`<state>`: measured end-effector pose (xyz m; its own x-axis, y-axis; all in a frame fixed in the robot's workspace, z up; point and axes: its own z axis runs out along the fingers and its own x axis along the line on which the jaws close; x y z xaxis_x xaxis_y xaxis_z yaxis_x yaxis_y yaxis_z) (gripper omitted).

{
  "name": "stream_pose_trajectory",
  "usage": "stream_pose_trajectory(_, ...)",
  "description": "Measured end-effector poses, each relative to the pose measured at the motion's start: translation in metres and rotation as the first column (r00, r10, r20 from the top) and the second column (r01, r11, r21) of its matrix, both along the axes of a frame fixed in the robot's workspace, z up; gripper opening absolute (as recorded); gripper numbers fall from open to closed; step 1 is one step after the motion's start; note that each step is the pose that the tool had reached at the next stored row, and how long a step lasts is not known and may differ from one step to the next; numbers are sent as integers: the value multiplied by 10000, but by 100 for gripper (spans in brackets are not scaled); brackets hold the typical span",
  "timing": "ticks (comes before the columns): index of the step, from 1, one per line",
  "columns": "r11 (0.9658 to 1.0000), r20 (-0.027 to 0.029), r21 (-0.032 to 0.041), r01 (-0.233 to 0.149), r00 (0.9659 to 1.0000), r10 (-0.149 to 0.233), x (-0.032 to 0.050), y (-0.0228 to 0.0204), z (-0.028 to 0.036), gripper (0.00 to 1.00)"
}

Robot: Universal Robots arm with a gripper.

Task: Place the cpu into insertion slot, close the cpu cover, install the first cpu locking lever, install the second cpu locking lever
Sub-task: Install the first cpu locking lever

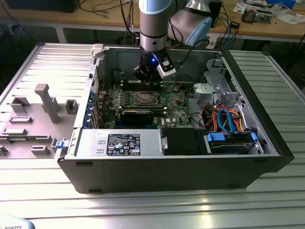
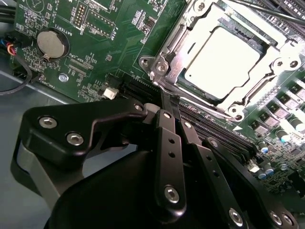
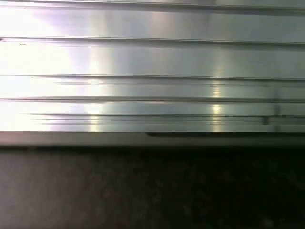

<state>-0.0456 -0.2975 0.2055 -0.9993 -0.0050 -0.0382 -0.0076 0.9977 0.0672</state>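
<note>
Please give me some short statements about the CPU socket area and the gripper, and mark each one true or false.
1. The cpu sits in the slot. True.
2. The cover is down around the cpu. True.
3. The gripper holds the cpu. False: it holds nothing; its fingers are shut, beside the socket corner.
4. The motherboard is blue. False: it is green.
5. The gripper is outside the case. False: it is inside, above the board.

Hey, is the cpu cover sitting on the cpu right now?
Touching. In the second wrist view the cpu cover lies closed, its frame overlapping the edges of the cpu.
</note>
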Motion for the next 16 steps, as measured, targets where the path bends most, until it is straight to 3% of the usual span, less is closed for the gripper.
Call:
stream_pose_trajectory(3, 10000, 1, -12, -1, 10000, 1, 1, 0, 15, 11)
stream_pose_trajectory(6, 10000, -2, -81, -1, 10000, 1, 0, -8, 16, 11)
stream_pose_trajectory(9, 9999, -1, -108, 0, 10000, 0, 0, -43, 14, 11)
stream_pose_trajectory(12, 9999, -1, -130, 0, 10000, 0, 0, -112, 14, 11)
stream_pose_trajectory(16, 9999, 0, -132, 2, 10000, -2, 0, -120, 13, 11)
